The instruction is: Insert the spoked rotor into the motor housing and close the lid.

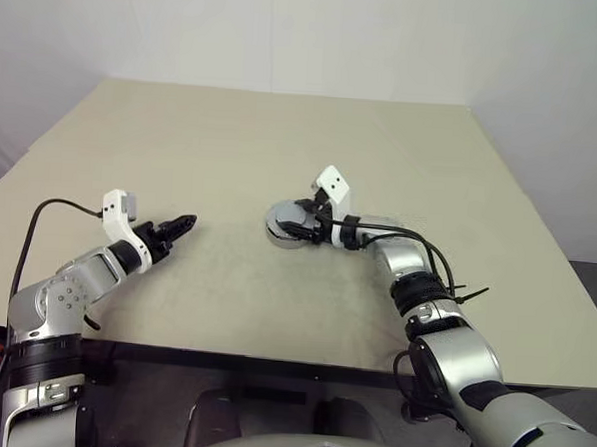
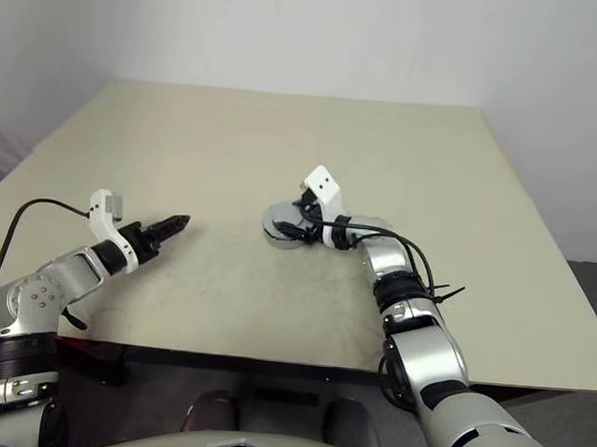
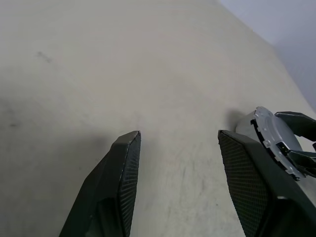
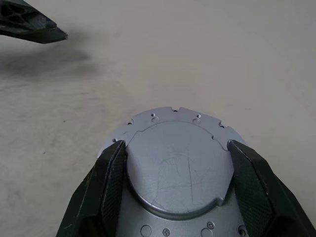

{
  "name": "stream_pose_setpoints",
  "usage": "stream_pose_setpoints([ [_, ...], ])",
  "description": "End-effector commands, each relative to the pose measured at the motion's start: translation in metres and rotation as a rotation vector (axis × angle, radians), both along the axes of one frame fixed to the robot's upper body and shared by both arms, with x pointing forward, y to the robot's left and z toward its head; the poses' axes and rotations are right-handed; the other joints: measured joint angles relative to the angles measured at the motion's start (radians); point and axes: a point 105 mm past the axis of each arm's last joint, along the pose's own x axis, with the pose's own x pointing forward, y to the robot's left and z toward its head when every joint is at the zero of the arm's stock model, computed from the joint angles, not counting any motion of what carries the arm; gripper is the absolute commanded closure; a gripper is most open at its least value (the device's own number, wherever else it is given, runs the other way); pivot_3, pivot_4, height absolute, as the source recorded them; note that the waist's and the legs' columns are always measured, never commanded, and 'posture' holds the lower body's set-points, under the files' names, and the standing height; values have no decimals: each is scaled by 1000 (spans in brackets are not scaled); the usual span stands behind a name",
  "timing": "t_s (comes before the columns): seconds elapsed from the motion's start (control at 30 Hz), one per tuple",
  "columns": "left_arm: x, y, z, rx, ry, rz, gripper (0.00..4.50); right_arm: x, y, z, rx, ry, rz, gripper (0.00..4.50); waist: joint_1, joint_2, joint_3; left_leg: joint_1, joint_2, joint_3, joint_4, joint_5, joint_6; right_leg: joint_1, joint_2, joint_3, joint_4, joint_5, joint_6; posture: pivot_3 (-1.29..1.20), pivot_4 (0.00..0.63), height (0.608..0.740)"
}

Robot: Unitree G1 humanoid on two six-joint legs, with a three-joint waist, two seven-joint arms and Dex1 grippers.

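Motor housing (image 1: 290, 224) sits near mid-tabletop (image 1: 233, 130), silver lid (image 4: 178, 165) already on top. Right pincer (image 4: 177, 163) straddles the lid, one finger at each side of its raised disc, close against the rim; firm clamping cannot be confirmed. Left pincer (image 1: 178, 224) hovers well apart to the left, fingers spread, empty, pointing toward the housing. Right arm is far nearer; pressing the lid home looks like its job.

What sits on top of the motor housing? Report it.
A round silver lid covers the motor housing, with the right gripper straddling it. Whatever lies inside is hidden beneath it.
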Motion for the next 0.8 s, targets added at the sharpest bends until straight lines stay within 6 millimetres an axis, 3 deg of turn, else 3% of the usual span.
stream_pose_setpoints([
  [0.03, 1, 1, 10, 5, -43, 7, 1860, -3, -1, 11, 44, -21, 31, 1340, 0, 0, 0, 0, 0, 0, 0, 0, 0, 0, 0, 0, 0, 0, 0, 0, 0, 740],
  [0.43, 1, -1, 10, 5, -41, 1, 1860, 5, -5, -4, -62, -56, -44, 1340, 0, 0, 0, 1, 0, 0, 0, 0, 0, 3, 0, 0, 1, 0, 0, 0, 0, 740],
  [0.8, 0, 0, 10, 4, -43, 8, 1860, 2, -7, -9, -111, -36, 0, 1340, 0, 0, 0, 8, 0, 0, 0, 0, 1, 13, 0, 0, 0, 0, 0, 0, 0, 740],
])
